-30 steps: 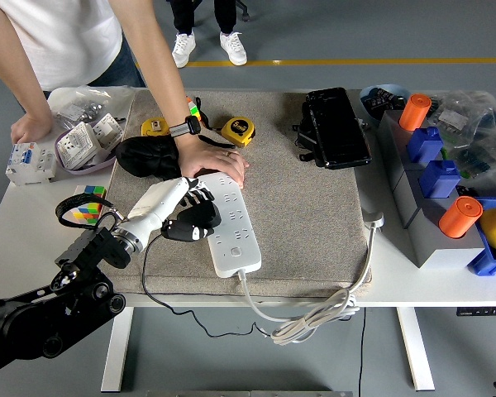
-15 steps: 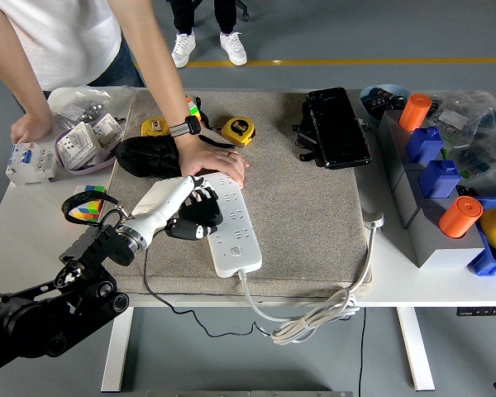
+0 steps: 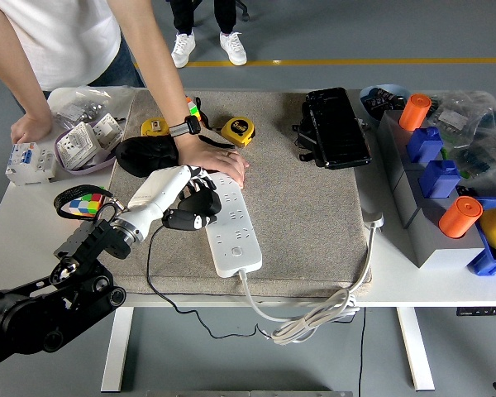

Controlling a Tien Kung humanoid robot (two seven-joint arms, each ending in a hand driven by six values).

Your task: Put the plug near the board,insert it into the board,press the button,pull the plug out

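Note:
A white power strip [image 3: 231,223] lies lengthwise on the grey mat [image 3: 306,215], its white cable running off the table's near edge. My left hand [image 3: 194,207] is at the strip's left edge, fingers curled on a black plug [image 3: 182,220] whose black cord [image 3: 153,273] trails down over the table's front. The plug is beside the strip, at its left side. A person's hand [image 3: 215,163] with a watch presses down on the strip's far end. My right arm is out of view.
Two yellow tape measures [image 3: 238,130] and a black pouch [image 3: 145,155] lie behind the strip. A black case [image 3: 335,128] lies at the mat's far right. Grey boxes with orange cylinders [image 3: 459,217] stand at right. A colourful cube [image 3: 84,204] and white switches [image 3: 83,142] lie at left.
My left hand has moved up and slightly away from the table's near edge with the plug, along the strip's left side. The person's hand has stayed on the strip.

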